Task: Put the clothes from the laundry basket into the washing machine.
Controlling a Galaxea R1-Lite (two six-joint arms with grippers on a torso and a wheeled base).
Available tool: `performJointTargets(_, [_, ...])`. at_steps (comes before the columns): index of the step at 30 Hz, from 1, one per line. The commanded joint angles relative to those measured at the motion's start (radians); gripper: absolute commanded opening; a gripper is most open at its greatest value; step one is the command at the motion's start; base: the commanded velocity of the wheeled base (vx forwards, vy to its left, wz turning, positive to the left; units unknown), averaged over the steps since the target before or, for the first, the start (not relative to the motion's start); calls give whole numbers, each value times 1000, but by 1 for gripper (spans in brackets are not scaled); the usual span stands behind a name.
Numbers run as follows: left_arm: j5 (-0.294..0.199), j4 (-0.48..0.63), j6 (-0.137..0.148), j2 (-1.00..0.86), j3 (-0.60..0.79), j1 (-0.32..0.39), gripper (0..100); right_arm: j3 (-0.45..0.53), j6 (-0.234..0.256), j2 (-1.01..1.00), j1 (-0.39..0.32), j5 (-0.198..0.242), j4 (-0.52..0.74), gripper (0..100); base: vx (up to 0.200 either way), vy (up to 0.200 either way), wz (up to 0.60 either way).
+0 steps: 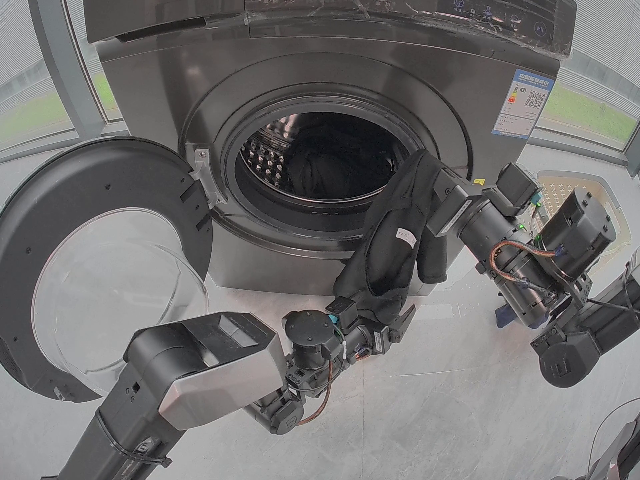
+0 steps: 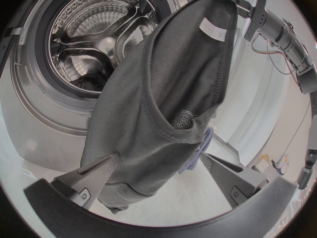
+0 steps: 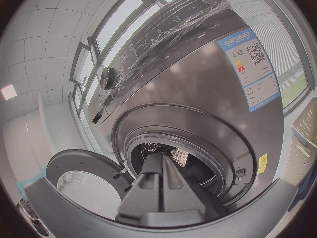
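1. Door (image 1: 100,261): far left, swung fully open on its hinge. Round glass pane, dark frame. Its lower edge is cut off behind the left arm.
2. Washing machine (image 1: 333,68): grey front-loader at centre, far side of the floor. The top is cut off by the head view's edge.
3. Drum (image 1: 267,158): perforated steel wall visible on the left. The back is dim.
4. Dark clothes (image 1: 327,161): heaped inside the drum. Separate pieces are hard to make out.
5. Left gripper (image 1: 400,320): low, near side, just in front of the machine. Fingers (image 2: 95,172) are spread wide, one on each side of the garment's bottom end, not pinching it.
6. Black garment (image 1: 393,241): outside the machine, hanging in front of the opening's lower right rim. Its long axis is close to vertical, the top leaning right and the bottom end pointing down-left. White tag (image 1: 405,237) at mid-length.
7. Right gripper (image 3: 162,161): at the opening's right rim. Fingers are clamped together on the garment's top edge, and cloth drapes over the tips, hiding them.
8. Energy label (image 1: 523,105): on the machine's right front.
9. Laundry basket (image 1: 610,198): pale, far right, mostly hidden behind the right arm. Its contents cannot be seen.
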Motion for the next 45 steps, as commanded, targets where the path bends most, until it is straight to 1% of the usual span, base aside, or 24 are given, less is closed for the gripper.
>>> performJointTargets(1, [18,2,-1,26,-48,6,100,1,0,6,2,0,0,0,0,0,0])
performJointTargets(3, [29,4,0,32,-58,10,100,1,0,6,2,0,0,0,0,0,0])
performJointTargets(7, [30,2,-1,37,-58,10,100,2,1,6,2,0,0,0,0,0,0])
performJointTargets(8, [30,2,0,40,-58,10,0,2,1,6,2,0,0,0,0,0,0])
performJointTargets(17, [48,-7,2,23,-45,24,0,4,1,8,-7,2,0,0,0,0,0])
performJointTargets(19, [53,-9,2,-20,-7,26,0,4,1,9,-9,2,0,0,0,0,0])
performJointTargets(22, [45,-10,8,-121,119,20,0,4,1,9,-11,2,0,0,0,0,0])
performJointTargets(23, [45,-10,8,-130,131,18,0,4,1,9,-11,2,0,0,0,0,0])
performJointTargets(25, [44,-10,14,-210,239,23,0,5,3,11,-21,3,0,0,0,0,0])
performJointTargets(26, [45,-10,25,-233,272,27,0,5,1,14,-26,3,0,0,0,0,0])
performJointTargets(28, [47,-10,59,-279,340,52,0,8,3,15,-35,3,0,0,0,0,0])
performJointTargets(29, [48,-12,68,-299,370,66,0,8,4,17,-37,2,0,0,0,0,0])
performJointTargets(30, [48,-12,71,-314,390,75,0,10,6,19,-38,2,0,0,0,0,0])
performJointTargets(31, [45,-13,68,-357,436,90,0,11,11,23,-40,2,0,0,0,0,0])
performJointTargets(32, [45,-13,68,-357,436,90,0,11,11,23,-40,2,0,0,0,0,0])
performJointTargets(34, [39,-12,65,-452,521,128,0,16,17,29,-44,3,0,0,0,0,0])
performJointTargets(37, [32,-12,63,-531,585,147,0,17,17,29,-58,5,-2,0,0,0,0])
performJointTargets(39, [22,-12,63,-575,624,159,0,28,18,28,-70,8,-2,0,0,0,0])
performJointTargets(40, [18,-13,74,-594,644,168,0,34,18,28,-75,8,-2,0,0,0,0])
performJointTargets(42, [12,-13,77,-630,663,184,0,40,18,28,-80,8,-2,0,0,0,0])
performJointTargets(45, [-2,-13,76,-709,697,205,0,54,18,23,-80,9,-2,0,0,0,0])
